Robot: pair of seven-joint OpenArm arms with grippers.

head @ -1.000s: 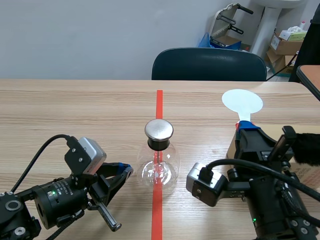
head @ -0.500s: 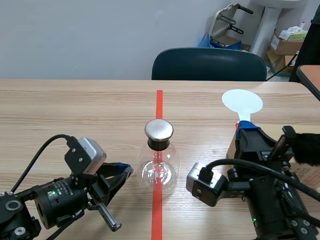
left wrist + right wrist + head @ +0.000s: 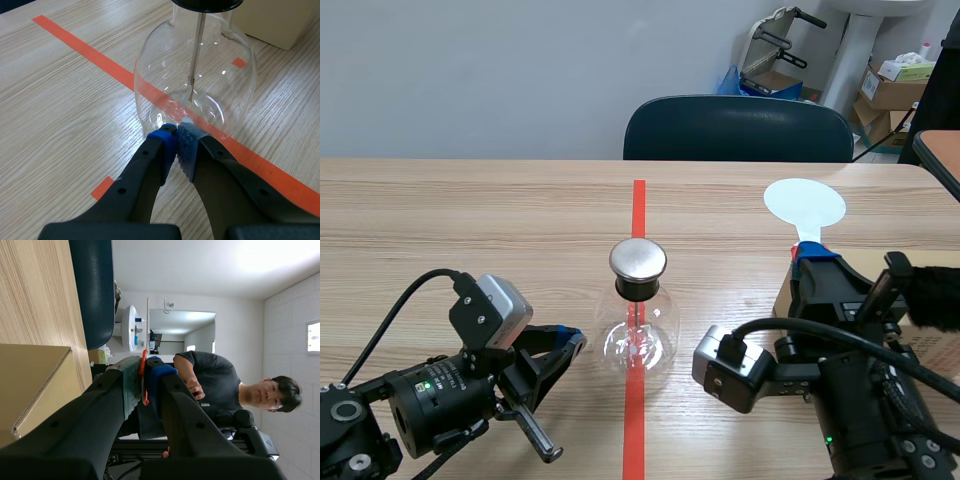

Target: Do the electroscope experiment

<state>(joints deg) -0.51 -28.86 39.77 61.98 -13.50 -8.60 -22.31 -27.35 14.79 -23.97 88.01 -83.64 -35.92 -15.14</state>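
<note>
The electroscope, a round glass flask (image 3: 638,338) with a metal cap (image 3: 638,259), stands on the red tape line at the table's middle. In the left wrist view the flask (image 3: 225,75) shows a thin rod (image 3: 197,55) hanging inside. My left gripper (image 3: 574,341) lies low just left of it, shut on nothing, its tips (image 3: 176,136) at the flask's base. My right gripper (image 3: 810,264) is to the flask's right, shut on the red handle (image 3: 144,376) of a paddle with a white disc (image 3: 804,204) that points away from me.
A cardboard box (image 3: 865,266) sits under and beside the right arm, with a black fuzzy thing (image 3: 936,296) on it. A dark chair (image 3: 738,128) stands behind the table. A person (image 3: 210,385) shows in the right wrist view beyond the table.
</note>
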